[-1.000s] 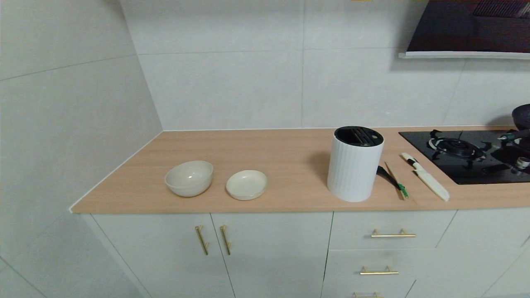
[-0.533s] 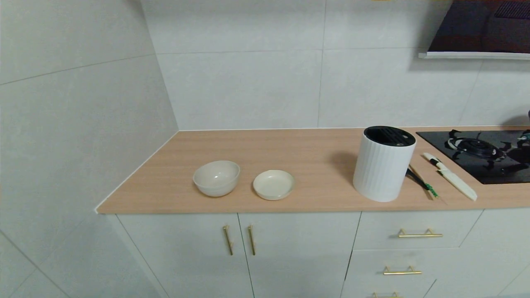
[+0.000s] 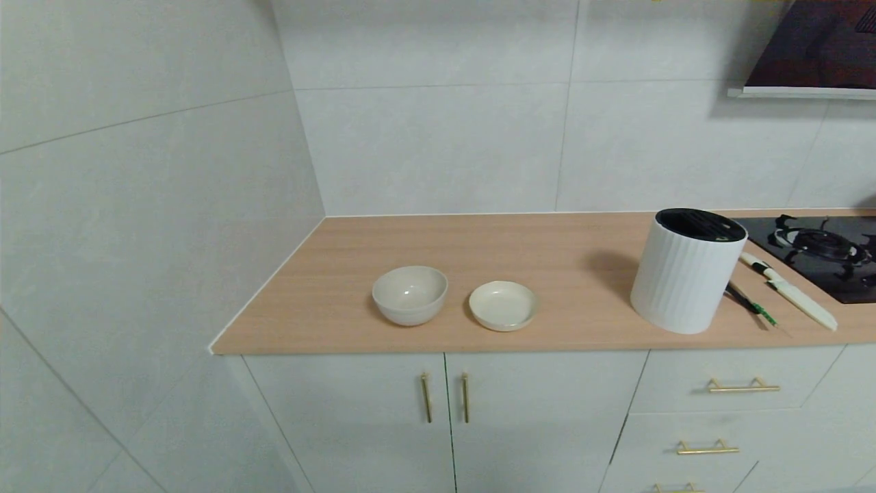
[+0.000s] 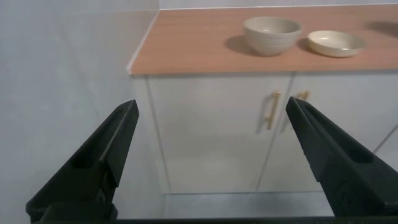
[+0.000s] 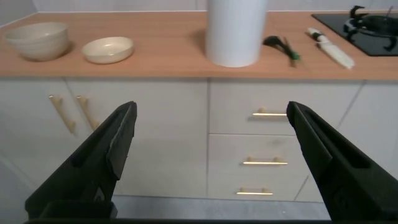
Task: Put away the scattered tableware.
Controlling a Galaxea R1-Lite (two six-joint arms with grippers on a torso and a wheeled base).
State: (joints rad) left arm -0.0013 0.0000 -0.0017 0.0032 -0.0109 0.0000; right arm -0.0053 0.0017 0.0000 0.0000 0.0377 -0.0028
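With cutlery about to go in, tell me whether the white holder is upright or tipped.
Upright. The white holder stands on its base on the counter, its black slotted top facing up.

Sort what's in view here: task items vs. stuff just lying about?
Job in hand:
- bowl
- shallow dish
- white knife
- dark utensil with green band
- ribbed white holder, likely where the cutlery goes

Just there:
- gas hob
- range hood
- cabinet doors, possibly storage
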